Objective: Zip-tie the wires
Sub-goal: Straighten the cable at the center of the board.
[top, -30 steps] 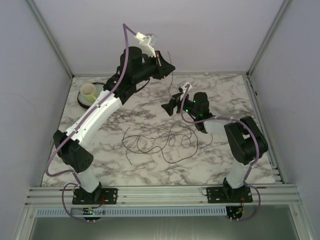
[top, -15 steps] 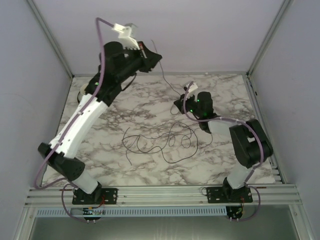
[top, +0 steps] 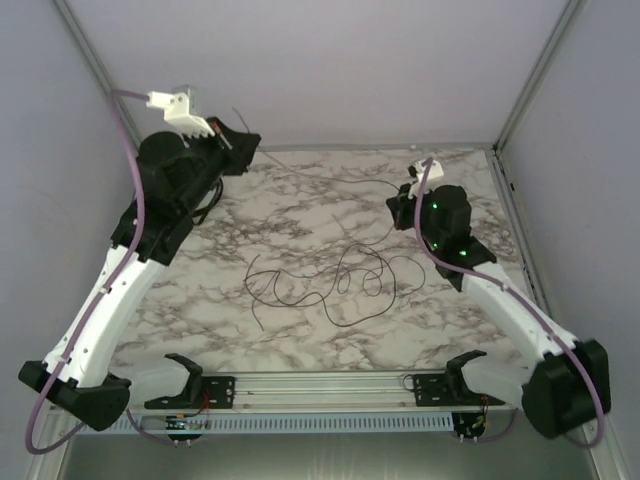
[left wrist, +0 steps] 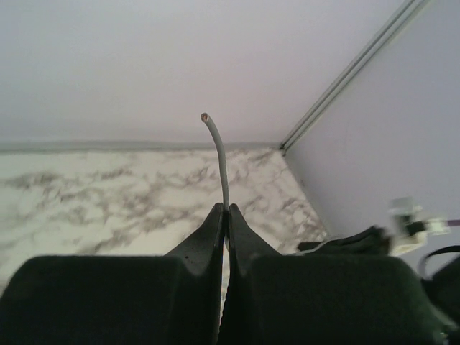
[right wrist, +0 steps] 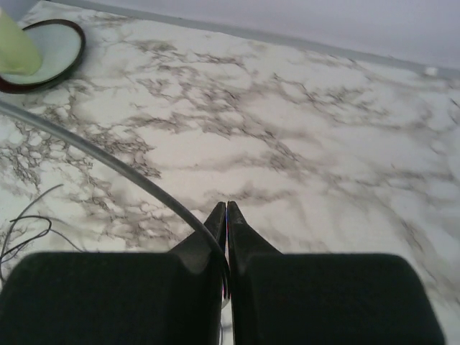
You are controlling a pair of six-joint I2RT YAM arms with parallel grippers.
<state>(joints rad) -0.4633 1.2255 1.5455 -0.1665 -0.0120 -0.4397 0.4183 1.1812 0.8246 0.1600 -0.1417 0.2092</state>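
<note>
Now a grey strand (right wrist: 108, 159) is clamped by both arms: the left gripper (left wrist: 224, 208) is shut on it, raised at the far left, and the right gripper (right wrist: 226, 205) is shut on it at the far right. It is stretched crosswise beyond the wires (top: 320, 280), which are spread on the worktop (top: 250, 220) nearer the bases, closer to the right gripper.

I count two hands, left hand (left wrist: 225, 210) and right hand (right wrist: 226, 207), one tangle of wires (top: 345, 272), one dish (right wrist: 52, 56), one cup (right wrist: 13, 49), one bench (top: 300, 210).
</note>
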